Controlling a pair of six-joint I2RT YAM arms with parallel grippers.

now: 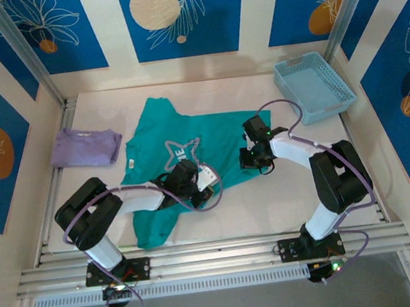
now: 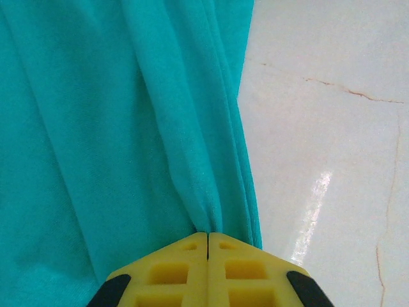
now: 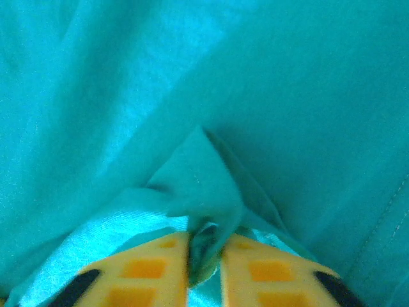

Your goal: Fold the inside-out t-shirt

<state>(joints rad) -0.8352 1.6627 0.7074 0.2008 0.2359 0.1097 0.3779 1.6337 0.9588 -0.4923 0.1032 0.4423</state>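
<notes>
Teal cloth is between the fingers of both grippers. The shirt (image 1: 188, 129) lies spread on the table (image 1: 289, 188), just left of the basket (image 1: 314, 87). The left gripper (image 2: 208, 235) is closed tight, and bunched folds of the shirt are seen running into its tips. From above, it is placed on the part of the shirt farther from the basket. The right gripper (image 3: 204, 236) is closing on a small peak of cloth, which fills the narrow gap between its fingers. It is found at the shirt's edge on the basket side.

Several things could probably go wrong from here. Only a small pinch is being taken on the right, so the cloth may slip out if it is pulled or lifted fast. Several layers seem to be gathered on the left, so a fold made from this grip may come out crooked or wrinkled. If the two grips are moved unevenly, the shirt may be dragged across the table, away from the basket and onto the purple garment (image 1: 85, 146).

A pale star print (image 1: 183, 152) with letters across it is seen in the middle of the shirt. Only something like an "E" can be made out. A small white label (image 1: 130, 163) is seen at the shirt's edge far from the basket, and its writing is too small to be read.
</notes>
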